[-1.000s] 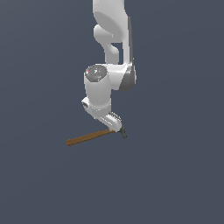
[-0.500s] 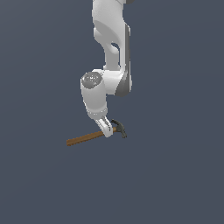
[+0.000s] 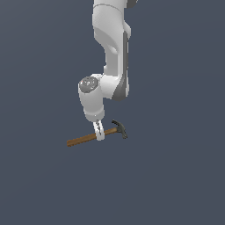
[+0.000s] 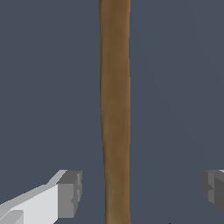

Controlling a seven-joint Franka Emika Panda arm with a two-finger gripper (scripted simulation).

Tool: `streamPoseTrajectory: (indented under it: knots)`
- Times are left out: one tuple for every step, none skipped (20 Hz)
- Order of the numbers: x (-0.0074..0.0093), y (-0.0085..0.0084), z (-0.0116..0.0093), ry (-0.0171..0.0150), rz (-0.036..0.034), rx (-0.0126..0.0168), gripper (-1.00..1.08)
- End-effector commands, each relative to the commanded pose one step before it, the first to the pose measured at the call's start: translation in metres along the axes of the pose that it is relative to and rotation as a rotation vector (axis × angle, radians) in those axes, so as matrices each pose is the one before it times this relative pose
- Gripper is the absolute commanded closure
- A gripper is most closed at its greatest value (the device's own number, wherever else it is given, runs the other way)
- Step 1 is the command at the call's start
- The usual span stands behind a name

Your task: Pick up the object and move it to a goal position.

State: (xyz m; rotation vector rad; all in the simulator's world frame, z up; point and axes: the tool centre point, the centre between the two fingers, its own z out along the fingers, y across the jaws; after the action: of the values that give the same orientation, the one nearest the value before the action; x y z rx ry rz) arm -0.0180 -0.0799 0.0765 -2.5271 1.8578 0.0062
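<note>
The pincer [image 3: 100, 134] straddles the hammer [image 3: 94, 137] handle near its middle, fingers [image 4: 65, 194] spread wide and clear of the wood. The hammer apparently lies on the tabletop [image 3: 176, 176]; grasping, lifting and carrying all remain.

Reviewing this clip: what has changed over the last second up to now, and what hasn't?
The arm swung and lowered, bringing the gripper from above the hammer's head end down over the wooden handle, farther from the head. The wrist view shows the fingers open, one on each side of the handle, not touching it. Nothing has been grasped. The hammer lies where it was, same orientation.
</note>
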Motion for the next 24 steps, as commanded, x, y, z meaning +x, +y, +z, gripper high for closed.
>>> streamPoseTrajectory:
  knots:
    - [0.00276,0.00203,0.00364,0.00225,0.05027,-0.00033,-0.92]
    - [0.00090,0.00064,0.00117,0.00072,0.01552,-0.00021,-0.92]
    - [0.00082,0.00056,0.00105,0.00066,0.01388,-0.00018,-0.92]
    - [0.00074,0.00049,0.00092,0.00060,0.01226,-0.00015,-0.92]
    - [0.00064,0.00042,0.00080,0.00053,0.01062,-0.00013,-0.92]
    - [0.00055,0.00035,0.00067,0.00046,0.00899,-0.00010,-0.92]
    - [0.00044,0.00028,0.00055,0.00038,0.00733,-0.00008,-0.92]
    - [0.00036,0.00022,0.00043,0.00030,0.00573,-0.00006,-0.92]
    - [0.00025,0.00015,0.00030,0.00022,0.00408,-0.00004,-0.92]
    - [0.00017,0.00010,0.00018,0.00013,0.00249,-0.00003,-0.92]
    - [-0.00002,0.00001,0.00006,0.00004,0.00069,-0.00001,-0.92]
    - [-0.00018,-0.00004,-0.00025,-0.00028,-0.00497,-0.00025,-0.92]
    - [-0.00002,0.00000,0.00033,0.00000,0.00000,0.00000,-0.92]
    - [-0.00007,0.00001,0.00100,0.00000,0.00000,0.00000,-0.92]
    - [-0.00012,0.00002,0.00166,0.00000,0.00000,0.00000,-0.92]
    - [0.00023,0.00016,0.00232,-0.00004,0.00069,0.00000,-0.92]
    - [-0.00021,0.00004,0.00296,0.00000,0.00000,0.00000,-0.92]
    - [0.00013,0.00018,0.00361,-0.00003,0.00069,0.00000,-0.92]
    - [0.00008,0.00020,0.00424,-0.00002,0.00069,-0.00001,-0.92]
    - [0.00004,0.00021,0.00486,-0.00002,0.00069,-0.00001,-0.92]
    - [0.00000,0.00021,0.00545,-0.00001,0.00069,-0.00001,-0.92]
    - [0.00002,0.00018,0.00536,0.00000,0.00069,0.00000,-0.92]
    - [-0.00030,-0.00001,0.00465,0.00000,0.00000,0.00000,-0.92]
    - [0.00018,0.00006,0.00393,0.00001,0.00069,0.00003,-0.92]
